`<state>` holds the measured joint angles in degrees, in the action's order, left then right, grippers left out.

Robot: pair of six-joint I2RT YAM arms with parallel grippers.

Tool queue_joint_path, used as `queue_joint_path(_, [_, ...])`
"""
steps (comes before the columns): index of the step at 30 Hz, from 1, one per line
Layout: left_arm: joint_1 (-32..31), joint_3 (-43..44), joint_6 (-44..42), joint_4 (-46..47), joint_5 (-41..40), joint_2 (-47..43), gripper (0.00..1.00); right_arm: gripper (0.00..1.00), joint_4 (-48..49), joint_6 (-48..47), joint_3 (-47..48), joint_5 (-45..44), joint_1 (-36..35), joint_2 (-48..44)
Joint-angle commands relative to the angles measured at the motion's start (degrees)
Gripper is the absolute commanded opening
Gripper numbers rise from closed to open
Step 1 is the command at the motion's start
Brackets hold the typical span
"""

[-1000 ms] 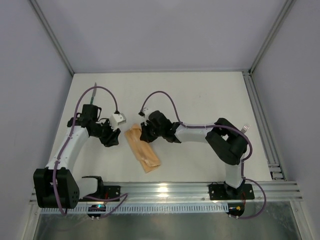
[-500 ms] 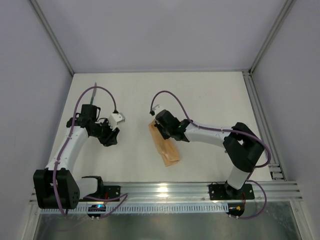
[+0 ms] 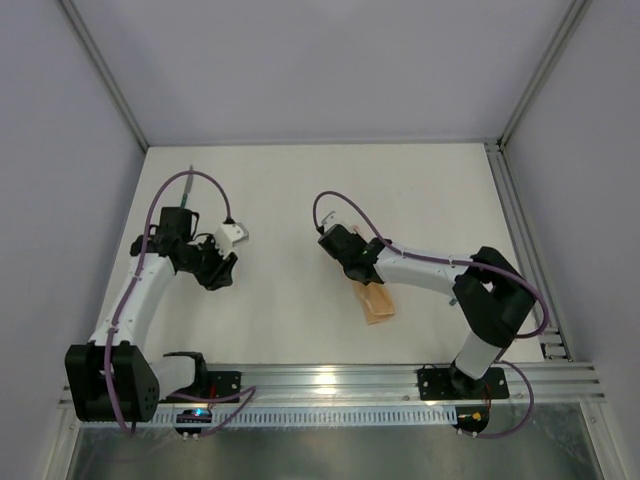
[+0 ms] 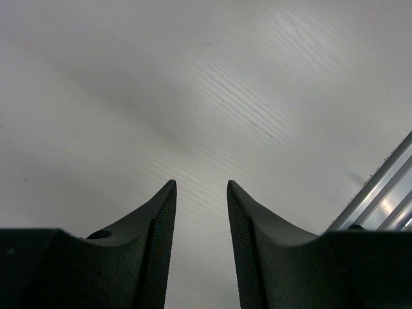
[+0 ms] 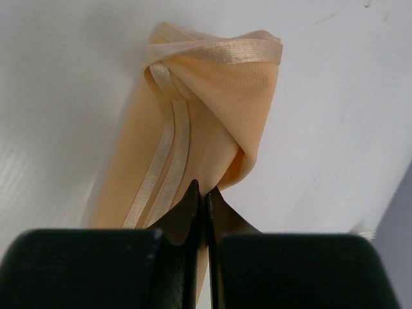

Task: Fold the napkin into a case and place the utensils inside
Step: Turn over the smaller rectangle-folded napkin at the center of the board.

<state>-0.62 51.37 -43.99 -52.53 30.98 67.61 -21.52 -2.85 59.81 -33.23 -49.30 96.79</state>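
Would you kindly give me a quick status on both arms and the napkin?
Right jaws shut on the folded napkin. Left jaws open, empty. No obstruction seen near it.

The top external camera hangs high above and behind the arm bases. It looks steeply down on the whole white table (image 3: 300, 190), with the case (image 3: 378, 305) right of centre and the aluminium rail (image 3: 330, 378) on the camera's side of the case. The right wrist camera sits just behind the right gripper (image 5: 203, 193), very close to the case and facing along its length; both views share that cloth. The left wrist camera, well left of the case, looks low past the left gripper (image 4: 201, 193) across the tabletop to the rail, which the top view also shows.
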Motion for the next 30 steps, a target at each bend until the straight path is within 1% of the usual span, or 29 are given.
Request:
queue_joint_path(1, [0.4, 2.2, -0.1, 0.7, -0.5, -1.6, 0.39, 0.04, -4.4, -5.0, 2.9, -11.5, 0.1, 0.9])
queue_joint_path(5, [0.4, 2.6, 0.0, 0.7, -1.0, -1.7, 0.39, 0.04, -7.7, -7.6, 6.5, -19.3, -0.3, 3.9])
queue_joint_path(6, [2.2, 3.0, 0.0, 0.7, -1.0, -1.8, 0.39, 0.04, -8.2, -8.4, 7.1, -20.8, -0.6, 4.6])
queue_joint_path(7, [2.4, 3.2, 0.2, 0.7, -1.1, -1.8, 0.39, 0.04, -9.0, -10.1, 8.1, -24.0, -1.8, 6.5])
queue_joint_path(9, [2.6, 3.8, 0.3, 0.6, -1.0, -1.9, 0.39, 0.04, -9.9, -11.2, 9.5, -25.8, -2.8, 8.8])
queue_joint_path(10, [2.8, 3.9, 0.2, 0.6, -1.1, -1.9, 0.39, 0.04, -10.9, -11.3, 10.8, -26.2, -3.5, 11.5])
queue_joint_path(12, [3.0, 4.0, 0.4, 0.8, -1.1, -2.0, 0.39, 0.04, -11.7, -11.1, 12.0, -26.4, -6.1, 14.8])
queue_joint_path(13, [3.3, 3.9, 0.5, 0.8, -1.1, -2.0, 0.39, 0.04, -12.7, -9.5, 14.1, -26.5, -7.4, 16.9])
queue_joint_path(14, [3.3, 3.8, 0.5, 0.9, -1.0, -2.0, 0.39, 0.04, -14.1, -8.1, 15.4, -26.7, -8.6, 21.6])
queue_joint_path(15, [3.4, 3.7, 0.5, 0.9, -1.0, -2.1, 0.39, 0.04, -16.5, -6.8, 17.0, -26.4, -11.6, 24.0])
queue_joint_path(16, [3.6, 3.5, 0.5, 0.9, -1.0, -2.2, 0.39, 0.04, -17.5, -5.7, 20.4, -25.7, -13.2, 26.3])
queue_joint_path(17, [3.8, 3.4, 0.4, 1.0, -1.0, -2.3, 0.39, 0.04, -18.4, -3.5, 22.2, -25.0, -14.8, 30.7])
queue_joint_path(18, [3.9, 3.3, 0.4, 1.0, -1.0, -2.3, 0.39, 0.04, -19.2, -2.4, 24.0, -23.2, -17.6, 32.6])
queue_joint_path(20, [4.2, 3.4, 0.3, 0.9, -1.0, -2.3, 0.39, 0.04, -21.6, 0.5, 28.9, -21.9, -19.7, 37.1])
queue_joint_path(22, [4.6, 3.6, 0.0, 0.7, -0.9, -2.5, 0.39, 0.04, -23.1, 2.3, 32.5, -19.3, -21.5, 38.8])
queue_joint_path(24, [4.8, 3.7, 0.0, 0.7, -0.8, -2.6, 0.39, 0.04, -23.2, 4.7, 33.7, -17.6, -22.2, 39.6])
queue_joint_path(26, [4.8, 3.8, 0.0, 0.8, -0.7, -2.6, 0.39, 0.1, -23.4, 5.9, 34.8, -16.0, -22.9, 39.6])
queue_joint_path(30, [4.8, 3.6, 0.5, 1.2, -0.2, -2.6, 0.4, 0.3, -21.9, 6.8, 35.4, -13.7, -24.3, 38.3])
